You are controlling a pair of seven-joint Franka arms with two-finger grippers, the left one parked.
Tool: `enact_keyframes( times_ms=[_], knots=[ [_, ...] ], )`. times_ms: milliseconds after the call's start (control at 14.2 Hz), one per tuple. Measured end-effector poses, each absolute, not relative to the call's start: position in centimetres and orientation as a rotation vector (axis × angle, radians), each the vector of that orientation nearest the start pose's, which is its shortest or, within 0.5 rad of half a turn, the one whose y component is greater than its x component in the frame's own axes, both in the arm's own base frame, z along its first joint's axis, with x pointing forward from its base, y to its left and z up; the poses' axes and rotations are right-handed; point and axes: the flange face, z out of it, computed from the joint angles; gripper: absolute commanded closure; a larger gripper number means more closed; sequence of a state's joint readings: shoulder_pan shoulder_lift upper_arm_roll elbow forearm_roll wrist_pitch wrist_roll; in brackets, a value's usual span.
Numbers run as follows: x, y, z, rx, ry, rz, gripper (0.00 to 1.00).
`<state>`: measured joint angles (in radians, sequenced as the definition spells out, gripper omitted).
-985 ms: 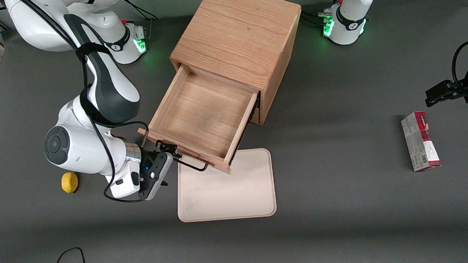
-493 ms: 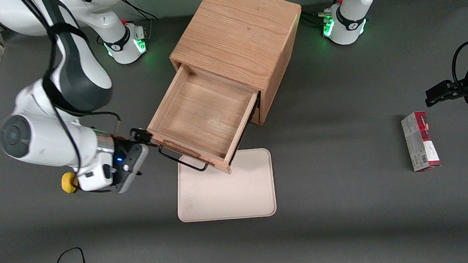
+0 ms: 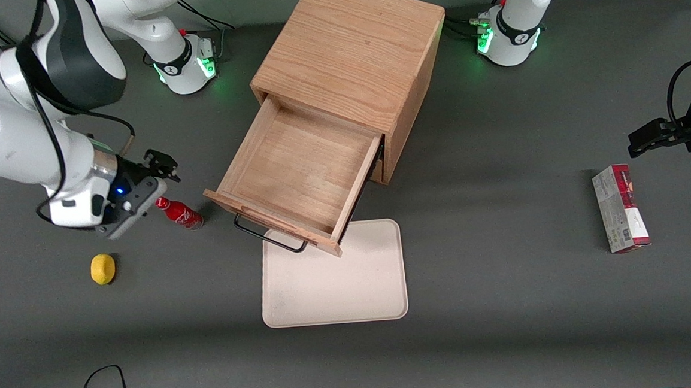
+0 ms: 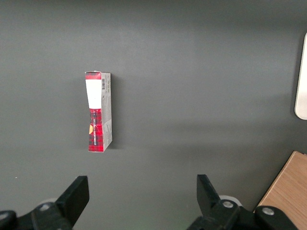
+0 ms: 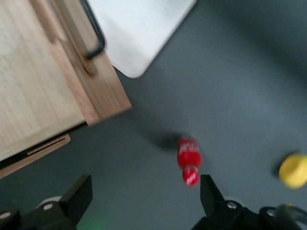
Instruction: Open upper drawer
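The upper drawer (image 3: 299, 176) stands pulled out, handle toward the front camera; the gripper (image 3: 162, 164), fingers apart, hangs beside it.

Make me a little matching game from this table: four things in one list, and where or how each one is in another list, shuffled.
Things:
1. upper drawer
2. red bottle
3. lemon
4. gripper

States:
A. standing upright on the table, beside the drawer's front
B. open, up in the air above the bottle
C. pulled out of the cabinet, nothing in it
D. on the table, nearer the front camera than the bottle

Pairs: 1-C, 2-A, 3-D, 4-B
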<state>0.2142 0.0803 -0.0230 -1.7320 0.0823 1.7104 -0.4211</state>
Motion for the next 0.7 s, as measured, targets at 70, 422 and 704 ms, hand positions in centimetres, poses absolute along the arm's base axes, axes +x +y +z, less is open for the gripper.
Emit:
enact_keyframes(
  times_ms=[70, 422, 704],
  knots=[
    [55.5, 10.3, 51.6, -2.946, -0.792, 0.149, 0.00],
    [54.2, 5.5, 53.9, -3.039, -0.315, 0.110, 0.00],
    [54.2, 3.9, 55.2, -3.049, -0.178, 0.101, 0.00]
  ],
)
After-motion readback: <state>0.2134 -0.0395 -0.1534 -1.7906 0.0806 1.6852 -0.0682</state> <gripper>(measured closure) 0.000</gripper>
